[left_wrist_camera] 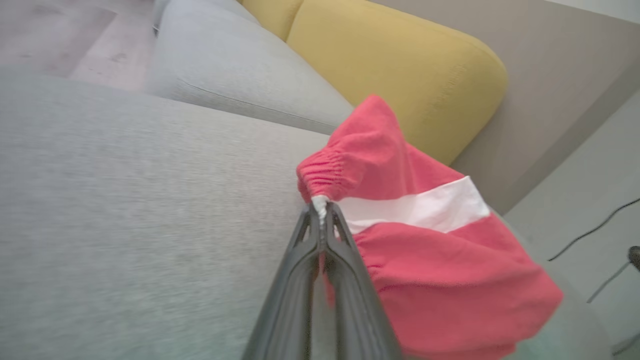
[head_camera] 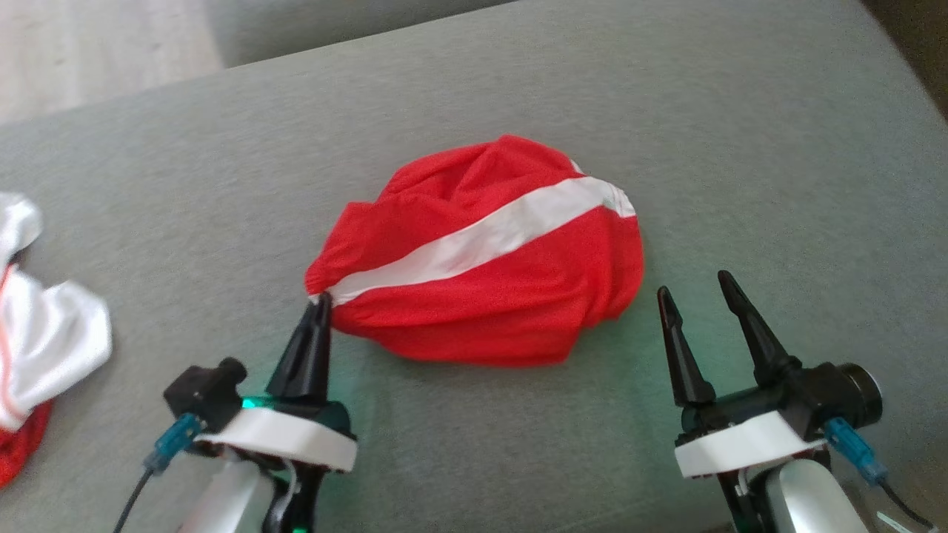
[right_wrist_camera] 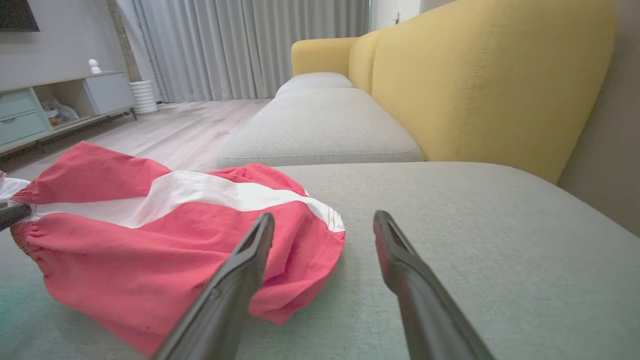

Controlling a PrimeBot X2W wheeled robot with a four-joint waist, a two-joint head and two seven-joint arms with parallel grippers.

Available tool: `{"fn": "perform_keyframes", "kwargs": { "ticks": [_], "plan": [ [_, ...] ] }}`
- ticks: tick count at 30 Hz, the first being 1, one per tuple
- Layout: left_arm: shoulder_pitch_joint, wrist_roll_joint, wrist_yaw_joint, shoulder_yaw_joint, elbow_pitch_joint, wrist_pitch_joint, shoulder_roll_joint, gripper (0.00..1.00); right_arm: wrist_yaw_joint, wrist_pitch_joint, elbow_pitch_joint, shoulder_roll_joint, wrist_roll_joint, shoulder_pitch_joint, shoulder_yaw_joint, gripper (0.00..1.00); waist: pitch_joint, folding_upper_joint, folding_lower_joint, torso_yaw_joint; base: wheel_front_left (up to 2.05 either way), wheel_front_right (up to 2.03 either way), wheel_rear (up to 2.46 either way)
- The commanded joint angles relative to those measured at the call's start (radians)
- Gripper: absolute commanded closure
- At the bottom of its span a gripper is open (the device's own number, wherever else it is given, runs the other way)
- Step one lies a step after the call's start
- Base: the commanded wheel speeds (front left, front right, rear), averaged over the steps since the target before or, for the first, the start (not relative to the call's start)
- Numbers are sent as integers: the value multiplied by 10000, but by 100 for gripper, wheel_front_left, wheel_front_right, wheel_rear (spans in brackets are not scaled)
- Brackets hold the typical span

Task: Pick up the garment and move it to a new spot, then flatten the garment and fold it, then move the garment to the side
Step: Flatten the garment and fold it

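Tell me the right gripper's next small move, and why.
Probably slide the right gripper left to the edge of the garment and close on it. The left gripper is shut on the gathered corner; the right one is open, apart from the cloth. The garment lies bunched on the cushion, so two holds would help spread it.

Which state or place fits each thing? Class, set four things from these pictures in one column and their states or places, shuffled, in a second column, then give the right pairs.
Column one:
1. left pincer
2. right pincer
3. red garment
4. white cloth

Column two:
A. open, holding nothing
B. lies bunched in the middle of the grey cushion
C. shut on a gathered edge of fabric
D. at the left edge of the head view

Pairs: 1-C, 2-A, 3-B, 4-D
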Motion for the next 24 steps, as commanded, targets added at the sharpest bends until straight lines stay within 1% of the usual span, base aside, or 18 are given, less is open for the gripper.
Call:
{"fn": "perform_keyframes", "kwargs": {
  "ticks": [1,6,9,15,17,21,22,24],
  "plan": [
    [-142,100,91,404,-325,-129,259,100,-7,-24,-268,-39,-97,-89,204,0,-27,0,0,405,0,0,0],
    [-30,113,237,658,-445,-127,658,100,-7,-24,-262,-39,-124,-160,183,0,-35,0,0,1174,0,0,0],
    [0,120,404,911,-480,-144,899,100,-7,-24,-277,-39,-126,-253,111,0,31,0,0,1587,0,0,0],
    [24,273,557,1216,-518,-211,1102,100,-7,-24,-128,-39,-109,-634,-170,0,315,0,0,2340,0,0,0],
    [-7,320,543,1254,-521,-227,1079,100,-7,-24,125,-39,76,-847,-151,0,425,0,0,2570,0,0,0],
    [-149,498,495,1195,-492,-247,961,100,-7,-24,906,-39,673,-1497,210,0,587,0,0,3014,0,0,0],
    [-229,557,456,1157,-443,-254,863,100,-7,-25,1503,-39,894,-1817,520,0,628,0,0,3219,0,0,0],
    [-300,594,408,1125,-368,-259,758,100,-7,-25,2033,-39,1206,-2139,741,0,641,0,0,3417,0,0,0]
  ]
}}
